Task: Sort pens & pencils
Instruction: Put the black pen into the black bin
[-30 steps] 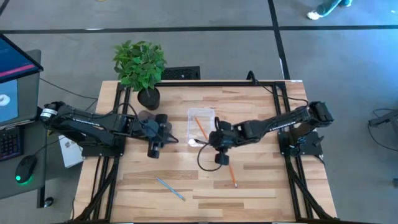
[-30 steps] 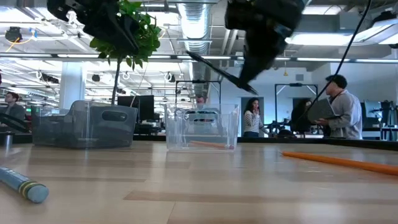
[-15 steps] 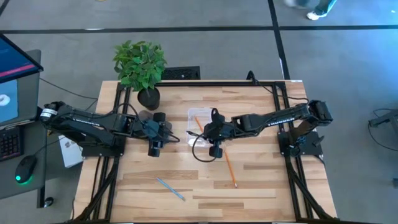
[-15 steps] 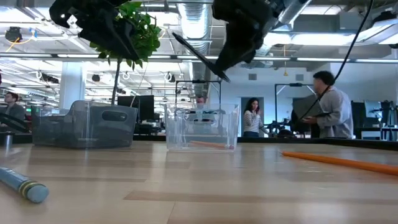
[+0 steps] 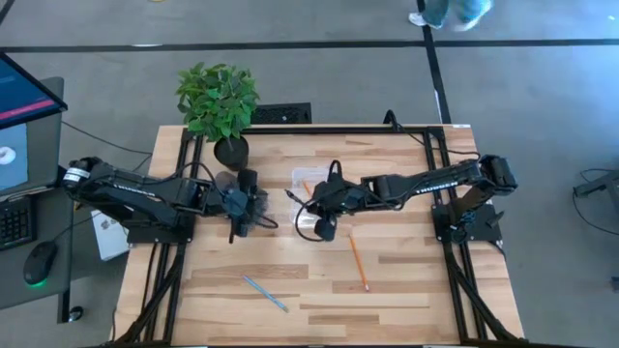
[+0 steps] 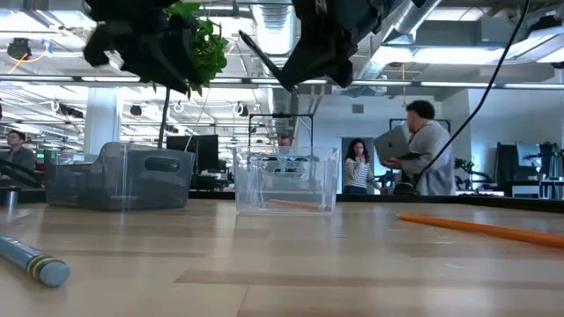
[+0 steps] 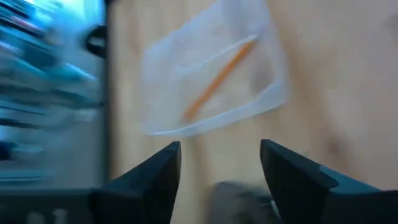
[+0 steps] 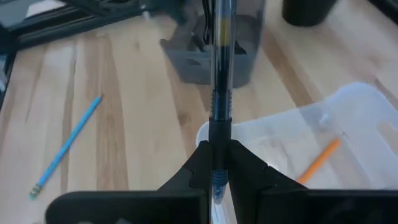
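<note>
Grey tray [image 6: 119,176], clear tray [image 6: 286,180], plant [image 5: 218,97] behind

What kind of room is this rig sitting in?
Likely an open-plan office or lab: exposed ceiling ducts, a person carrying a laptop behind the wooden table, and a monitor alongside.

L wrist view blurred; clear tray [image 7: 214,84] smeared, upper centre. Pen's back end cut off at top edge, R wrist view.
</note>
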Tool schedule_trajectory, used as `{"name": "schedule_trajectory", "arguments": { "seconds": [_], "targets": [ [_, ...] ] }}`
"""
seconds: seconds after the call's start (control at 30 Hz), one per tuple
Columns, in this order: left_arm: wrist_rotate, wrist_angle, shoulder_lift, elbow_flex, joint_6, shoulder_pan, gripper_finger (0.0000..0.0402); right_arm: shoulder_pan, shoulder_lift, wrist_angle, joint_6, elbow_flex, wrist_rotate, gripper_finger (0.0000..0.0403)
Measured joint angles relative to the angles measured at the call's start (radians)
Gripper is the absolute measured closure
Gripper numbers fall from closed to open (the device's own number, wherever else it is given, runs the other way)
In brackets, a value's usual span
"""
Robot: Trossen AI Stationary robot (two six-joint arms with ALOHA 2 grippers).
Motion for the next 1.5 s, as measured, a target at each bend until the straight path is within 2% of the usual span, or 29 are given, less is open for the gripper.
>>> {"name": "schedule_trajectory", "arguments": {
  "seconds": [0.1,0.17,0.47,0.63,0.83,0.97,1.3,1.5],
  "targets": [
    [-0.148,0.02,0.0,0.0,0.164,-0.017,0.0207,-0.01,0.0,-0.003,0.055,0.0,-0.015,0.0351],
    [-0.187,0.056,0.0,0.0,0.254,-0.019,0.0214,-0.017,0.0,0.002,0.087,0.0,-0.03,0.0351],
    [-0.206,0.176,0.0,0.0,0.754,-0.019,0.0234,-0.033,0.0,0.003,0.182,0.0,-0.051,0.0351],
    [-0.207,0.211,0.0,0.0,0.959,-0.02,0.0245,-0.039,0.0,0.006,0.228,0.0,-0.061,0.0344],
    [-0.216,0.329,0.0,0.0,1.103,-0.03,0.0262,-0.052,0.0,0.023,0.249,0.0,-0.078,0.0339],
    [-0.201,0.342,0.001,0.0,1.176,-0.036,0.027,-0.054,0.0,0.06,0.255,0.0,-0.106,0.0338],
    [-0.217,0.379,0.117,0.0,1.203,-0.035,0.0272,-0.073,0.0,0.081,0.272,0.0,-0.126,0.0338],
    [-0.302,0.402,0.171,0.0,1.256,-0.037,0.0271,-0.071,0.0,0.083,0.272,0.0,-0.13,0.0337]
  ]
}}
